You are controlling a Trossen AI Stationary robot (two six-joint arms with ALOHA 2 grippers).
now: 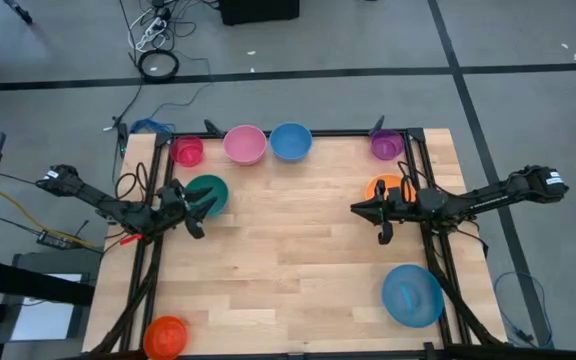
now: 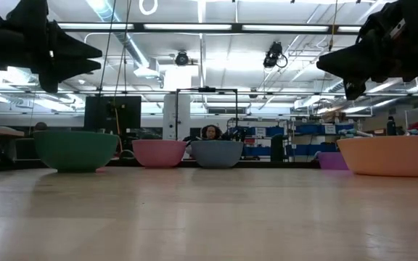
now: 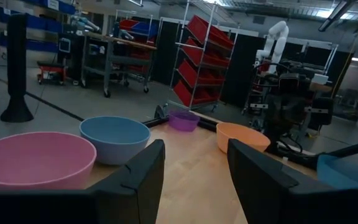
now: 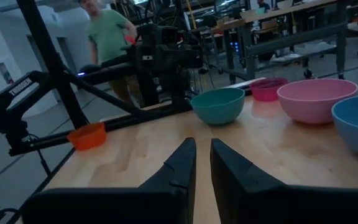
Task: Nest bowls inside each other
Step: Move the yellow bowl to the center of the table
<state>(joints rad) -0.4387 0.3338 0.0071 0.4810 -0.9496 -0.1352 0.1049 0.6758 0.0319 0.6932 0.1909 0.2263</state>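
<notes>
No bowl is nested yet: the round plastic bowls stand apart along the table edges. The left gripper (image 1: pixel 200 205), fingers parted and empty, hangs by the dark green bowl (image 1: pixel 208 193), mid-left. The right gripper (image 1: pixel 360 208), nearly closed and empty, waits beside the peach-orange bowl (image 1: pixel 389 187), perhaps ready to start.

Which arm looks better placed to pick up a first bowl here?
Probably the left. The left pincer hovers with jaws open right beside the dark green bowl, nothing held. The right pincer is nearly shut; the orange bowl sits back beside its wrist, not ahead of its fingertips.
</notes>
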